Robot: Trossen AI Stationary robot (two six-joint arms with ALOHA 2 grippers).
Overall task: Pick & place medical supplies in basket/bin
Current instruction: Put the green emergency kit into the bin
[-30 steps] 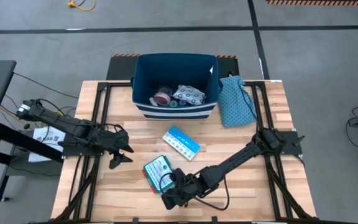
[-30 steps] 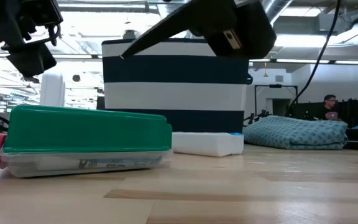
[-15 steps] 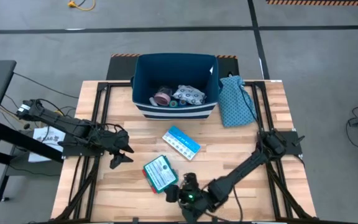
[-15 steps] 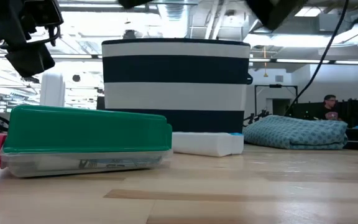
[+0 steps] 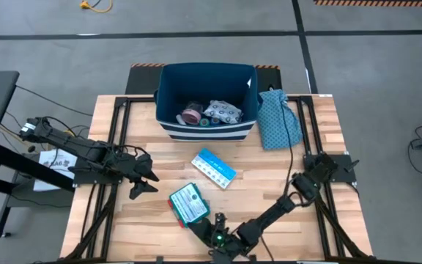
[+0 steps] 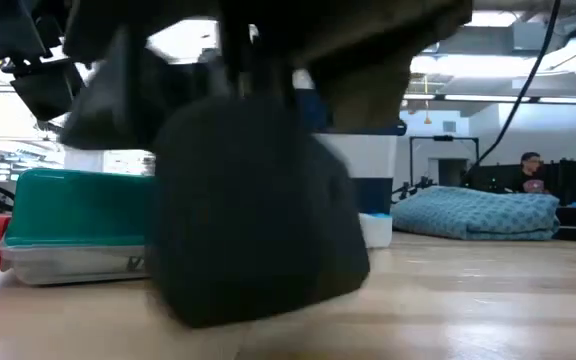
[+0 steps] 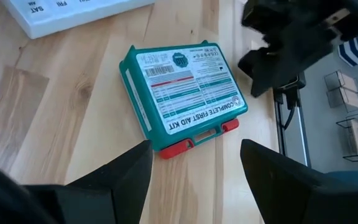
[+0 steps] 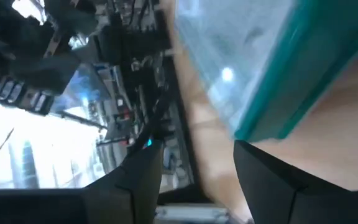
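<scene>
The teal flat box (image 5: 189, 203) lies flat on the table's near middle, its red latch (image 7: 194, 138) facing left. The light-blue/white packet (image 5: 213, 168) lies flat beyond it. The navy striped bin (image 5: 168, 88) holds a pink roll (image 5: 192, 114), a ring-patterned pouch (image 5: 222, 111) and a green tape roll (image 5: 205, 122). My right gripper (image 5: 215, 226) is open and low at the box's near corner. My left gripper (image 5: 141, 180) hangs open to the left of the box (image 7: 182, 93). No swab stick shows.
A teal dotted cloth (image 5: 278, 121) lies right of the bin. In the low view my right gripper (image 6: 258, 210) fills the foreground and hides most of the bin (image 6: 378, 165). Bare wood lies right of the box and packet. A person (image 6: 530, 170) sits far behind the table.
My right gripper has turned at the box's near corner and dropped low, so it now blocks the low view. The box, the packet and my left arm have stayed put.
</scene>
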